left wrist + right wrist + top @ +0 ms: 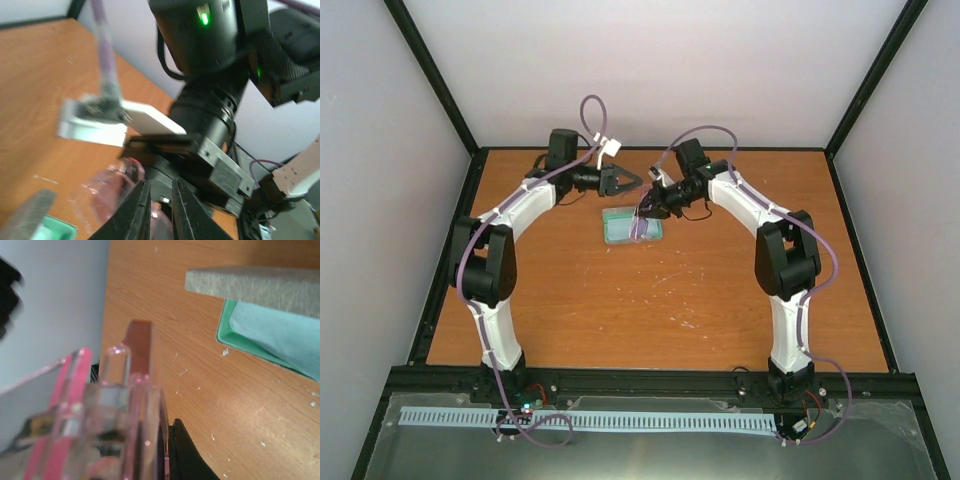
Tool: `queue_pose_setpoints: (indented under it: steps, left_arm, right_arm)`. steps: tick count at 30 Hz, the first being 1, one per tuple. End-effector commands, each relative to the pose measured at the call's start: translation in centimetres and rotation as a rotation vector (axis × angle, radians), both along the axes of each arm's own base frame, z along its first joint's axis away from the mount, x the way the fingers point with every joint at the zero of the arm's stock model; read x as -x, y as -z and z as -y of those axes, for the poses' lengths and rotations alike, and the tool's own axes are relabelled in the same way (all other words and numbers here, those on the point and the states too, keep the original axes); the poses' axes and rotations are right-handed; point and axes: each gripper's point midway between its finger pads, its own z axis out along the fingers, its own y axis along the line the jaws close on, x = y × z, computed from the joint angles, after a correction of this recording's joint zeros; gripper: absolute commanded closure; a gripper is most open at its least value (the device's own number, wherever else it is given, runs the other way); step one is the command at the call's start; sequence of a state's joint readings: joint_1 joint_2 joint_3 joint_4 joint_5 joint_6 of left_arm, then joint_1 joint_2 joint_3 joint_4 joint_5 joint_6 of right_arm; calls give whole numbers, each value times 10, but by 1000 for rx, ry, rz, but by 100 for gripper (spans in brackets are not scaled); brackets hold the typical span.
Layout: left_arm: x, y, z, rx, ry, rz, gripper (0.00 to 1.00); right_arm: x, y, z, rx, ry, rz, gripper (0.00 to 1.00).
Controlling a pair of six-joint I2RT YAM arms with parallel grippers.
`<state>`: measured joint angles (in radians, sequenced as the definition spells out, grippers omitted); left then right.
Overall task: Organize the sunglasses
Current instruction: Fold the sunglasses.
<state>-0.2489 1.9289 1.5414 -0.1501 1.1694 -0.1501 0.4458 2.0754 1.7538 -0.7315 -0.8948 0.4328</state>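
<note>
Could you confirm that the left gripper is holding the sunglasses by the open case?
Not quite: it is the right gripper that is holding the sunglasses by the open case, as the right wrist view shows.

Soft, even overhead light, faint shadows on the table (670,300). Left wrist view smeared by motion blur. Right wrist view: the sunglasses (100,415) loom close, out of focus; the table behind sharp.
</note>
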Motion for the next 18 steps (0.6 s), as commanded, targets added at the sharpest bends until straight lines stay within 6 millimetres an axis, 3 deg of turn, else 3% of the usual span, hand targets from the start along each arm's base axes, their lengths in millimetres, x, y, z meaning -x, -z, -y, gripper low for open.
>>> queue_pose_setpoints:
  steps: [1,7,14,18]
  left_arm:
    - [26,-21,9,35,51,33,85]
    - [33,-5,8,0,59,17,85]
    - [36,35,4,-81,56,-6,85]
    - [37,48,4,-97,58,-20,85]
  right_arm:
    - [-15,-6,-9,-19,15,30,97]
    - [-19,-14,-10,-28,22,49,97]
    - [-21,-45,-7,-105,52,84,97]
    - [-22,-58,-5,-139,64,97,97]
